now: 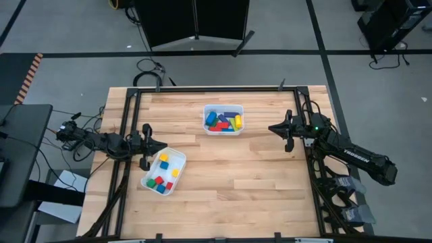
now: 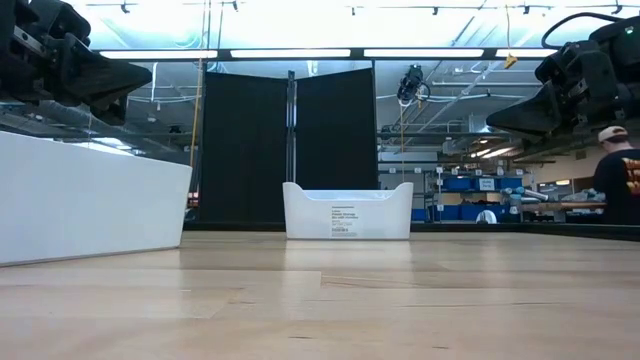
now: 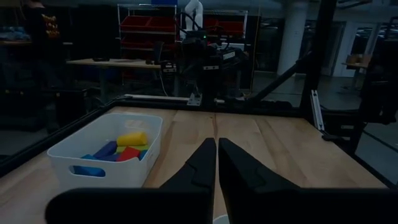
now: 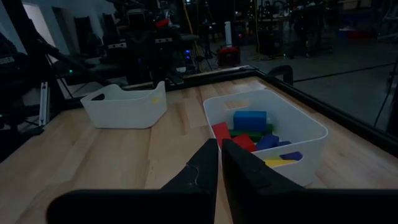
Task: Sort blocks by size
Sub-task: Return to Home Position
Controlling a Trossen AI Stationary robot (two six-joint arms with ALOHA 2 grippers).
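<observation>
Well, every block I can see sits inside one of two white bins on the wooden table [image 1: 223, 202]; none lies on the bare boards.

The first bin [image 1: 223, 133] stands square at the far middle of the table. It holds the long bars [image 1: 223, 120] in a loose heap: blue, red, green and yellow. From the right wrist view a blue bar [image 4: 249, 119] lies on top toward the back. Red ones [image 4: 242, 142] sit below it, and a yellow bar [image 4: 273, 162] lies against the nearer wall.

The second bin [image 1: 155, 190] sits close to the table's left edge, turned askew to it. It holds the short cubes [image 1: 160, 181], among them red, blue and green. Some yellow cubes [image 1: 163, 158] are spread apart from these on its floor.

The left gripper [image 1: 164, 145] hangs over the left side of the table. Seen from above, its tips are just beside the far corner of the askew bin, and from table height it rides higher than that bin's rim. Its two fingers [image 3: 202, 165] are drawn together with only a thin slit between them, and nothing is in them.

The right gripper [image 1: 272, 127] hangs above the right side of the table, well apart from both bins and pointing inward across the boards. Its fingers [image 4: 202, 165] are likewise pressed almost together and carry nothing.

Beyond the table, off to the right in the room, a person [image 2: 620, 180] in a cap stands at a workbench.
</observation>
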